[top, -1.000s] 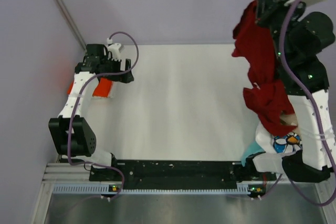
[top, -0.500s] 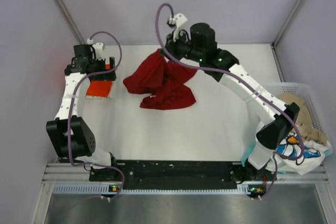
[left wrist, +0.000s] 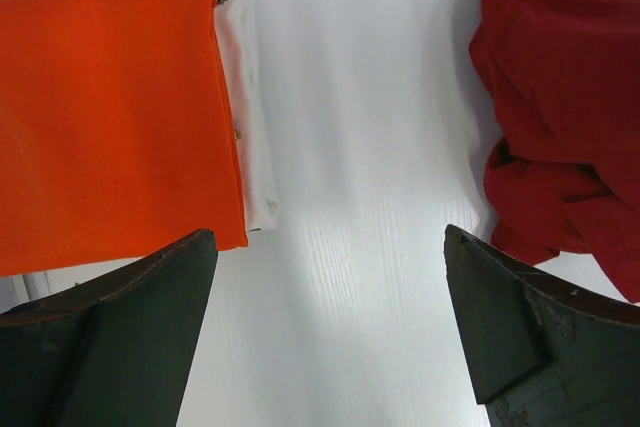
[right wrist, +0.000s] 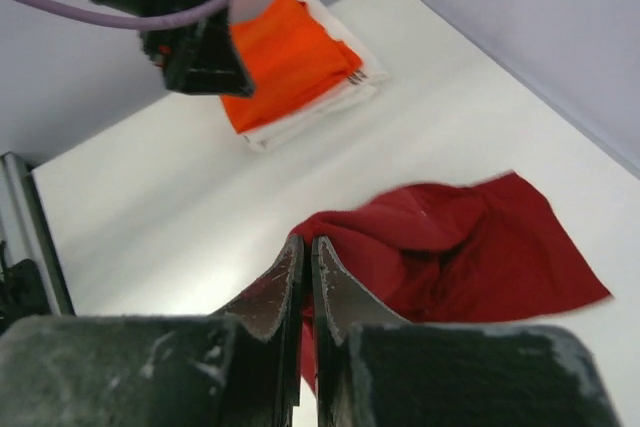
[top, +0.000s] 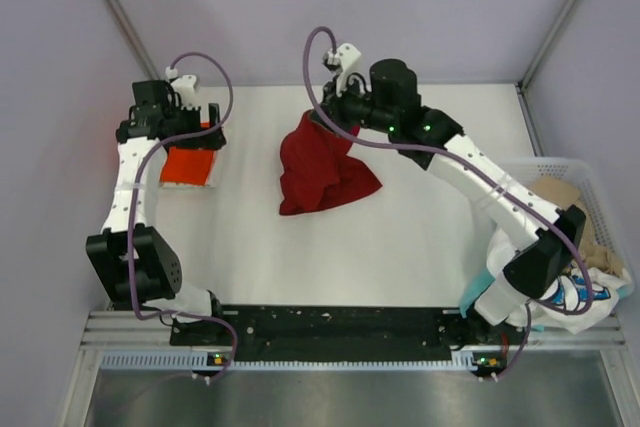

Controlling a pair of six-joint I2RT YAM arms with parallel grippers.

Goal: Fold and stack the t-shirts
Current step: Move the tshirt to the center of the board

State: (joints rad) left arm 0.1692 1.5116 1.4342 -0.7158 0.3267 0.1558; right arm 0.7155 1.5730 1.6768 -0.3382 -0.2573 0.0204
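Observation:
A dark red t-shirt (top: 322, 169) hangs bunched from my right gripper (top: 318, 119), its lower part crumpled on the white table (top: 400, 247). In the right wrist view the gripper (right wrist: 306, 244) is shut on a fold of the red t-shirt (right wrist: 470, 247). A folded orange-red t-shirt (top: 188, 162) lies at the far left on a folded white one (left wrist: 245, 117). My left gripper (top: 205, 137) hovers open well above that stack. In its wrist view the gripper (left wrist: 330, 247) has bare table between its fingers, the orange t-shirt (left wrist: 110, 107) to the left and the red t-shirt (left wrist: 565, 107) to the right.
A white lattice basket (top: 590, 172) stands at the right table edge with beige cloth (top: 560, 192) in it. A white printed shirt (top: 585, 292) drapes over its near corner by the right arm's base. Purple cables loop above both wrists.
My right arm swung the red t-shirt from high at the right over to the table's middle, then gathered it a little rightward. My left gripper shifted slightly left over the orange stack.

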